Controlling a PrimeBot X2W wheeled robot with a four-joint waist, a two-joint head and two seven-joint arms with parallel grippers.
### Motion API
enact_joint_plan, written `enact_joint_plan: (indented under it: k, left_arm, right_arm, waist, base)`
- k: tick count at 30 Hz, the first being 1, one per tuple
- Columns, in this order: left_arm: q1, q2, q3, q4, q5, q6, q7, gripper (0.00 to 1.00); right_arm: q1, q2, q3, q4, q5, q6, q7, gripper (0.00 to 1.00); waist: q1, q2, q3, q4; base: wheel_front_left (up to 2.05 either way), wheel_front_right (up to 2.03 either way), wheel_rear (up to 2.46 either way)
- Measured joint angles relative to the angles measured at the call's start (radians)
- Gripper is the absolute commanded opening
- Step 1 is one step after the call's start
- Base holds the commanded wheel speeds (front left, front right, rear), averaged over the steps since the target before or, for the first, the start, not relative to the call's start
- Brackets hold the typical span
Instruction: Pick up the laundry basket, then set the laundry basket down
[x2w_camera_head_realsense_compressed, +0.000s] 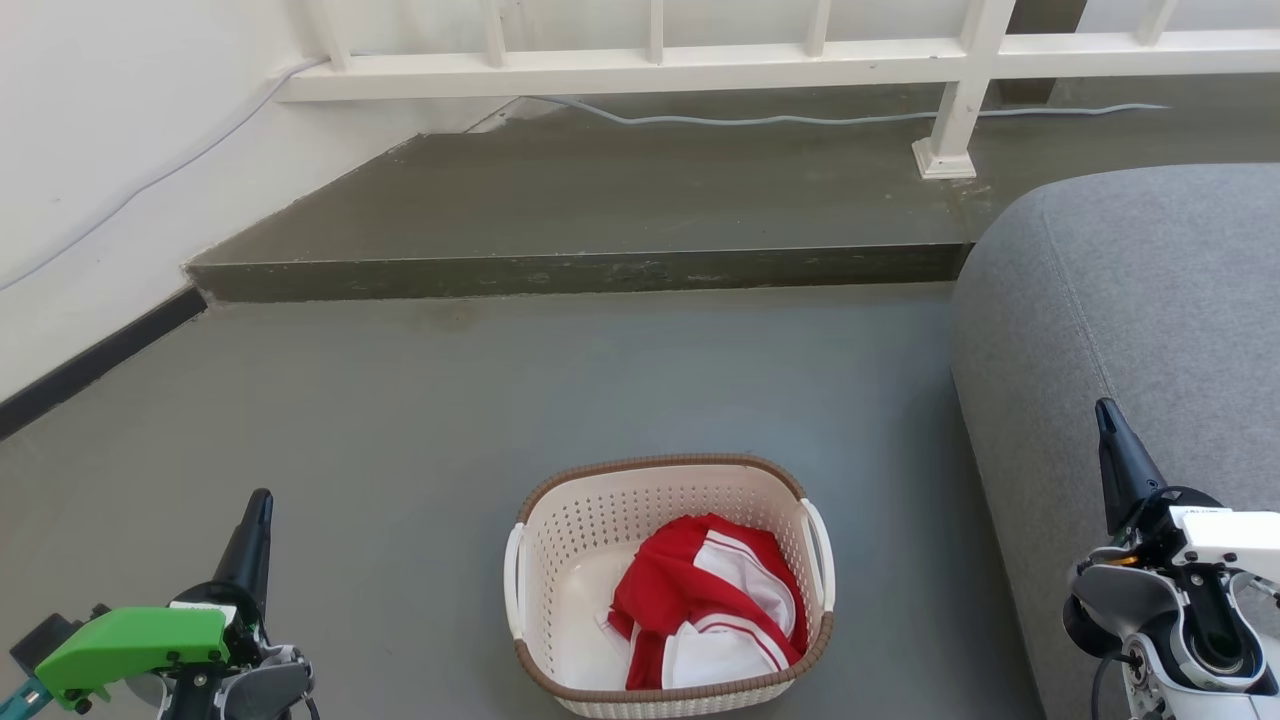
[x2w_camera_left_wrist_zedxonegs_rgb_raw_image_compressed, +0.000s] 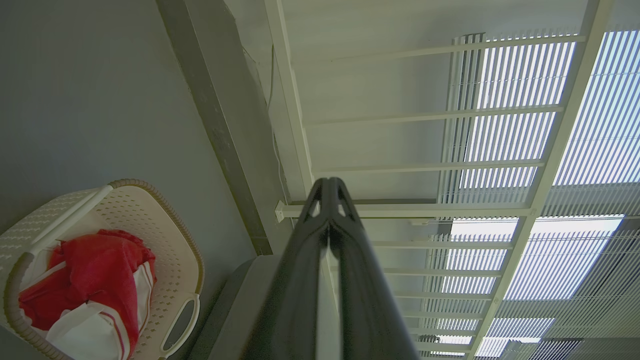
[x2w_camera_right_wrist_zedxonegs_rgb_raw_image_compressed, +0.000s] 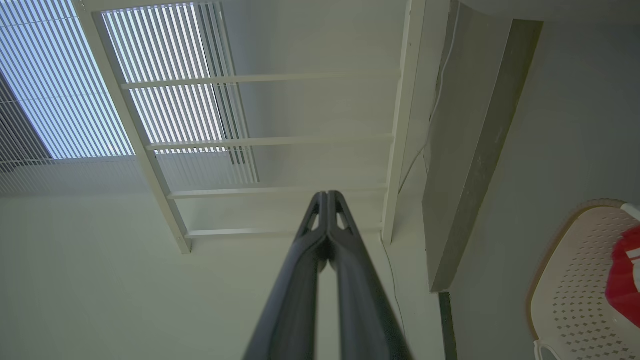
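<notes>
Left end effector (x2w_camera_head_realsense_compressed: 260, 508) and right end effector (x2w_camera_head_realsense_compressed: 1108, 420), each pressed together and empty, flank the cream-white perforated plastic laundry basket (x2w_camera_head_realsense_compressed: 585, 530), which sits on the grey floor (x2w_camera_head_realsense_compressed: 400, 420) holding red-and-white cloth (x2w_camera_head_realsense_compressed: 700, 590).

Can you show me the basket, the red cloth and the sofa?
basket (x2w_camera_head_realsense_compressed: 640, 505): head view, inside of its back wall.
red cloth (x2w_camera_head_realsense_compressed: 665, 580): head view, a red fold.
sofa (x2w_camera_head_realsense_compressed: 1130, 300): head view, its grey top.
</notes>
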Motion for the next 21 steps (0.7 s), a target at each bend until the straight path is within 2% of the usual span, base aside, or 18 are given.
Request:
enact_joint_plan:
  k: [21]
  left_arm:
    - [0.0, -0.001, 0.002, 0.008, 0.0, -0.002, 0.0, 0.0]
  right_arm:
    - [0.0, 0.001, -0.001, 0.004, 0.0, 0.0, 0.0, 0.0]
  waist:
    - [0.0, 0.0, 0.0, 0.0]
  base:
    - [0.0, 0.0, 0.0]
